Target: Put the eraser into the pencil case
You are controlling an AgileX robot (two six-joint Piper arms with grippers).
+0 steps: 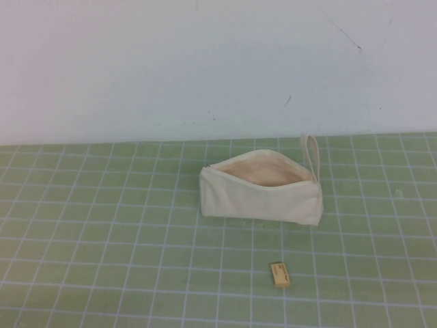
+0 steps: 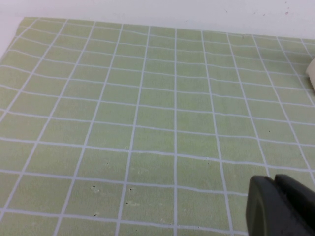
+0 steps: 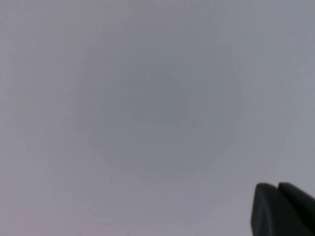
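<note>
The cream pencil case (image 1: 263,195) lies on the green grid mat right of centre, its zip open and the peach lining showing, with its loop strap (image 1: 312,156) at the right end. The tiny tan eraser (image 1: 280,274) lies flat on the mat in front of it, apart from it. Neither arm shows in the high view. My left gripper (image 2: 273,184) is shut and empty above bare mat; a corner of the pencil case (image 2: 311,73) shows at that view's edge. My right gripper (image 3: 276,189) is shut and empty, facing a plain grey surface.
The green mat (image 1: 102,225) with white grid lines covers the table. A white wall (image 1: 205,61) stands along its far edge.
</note>
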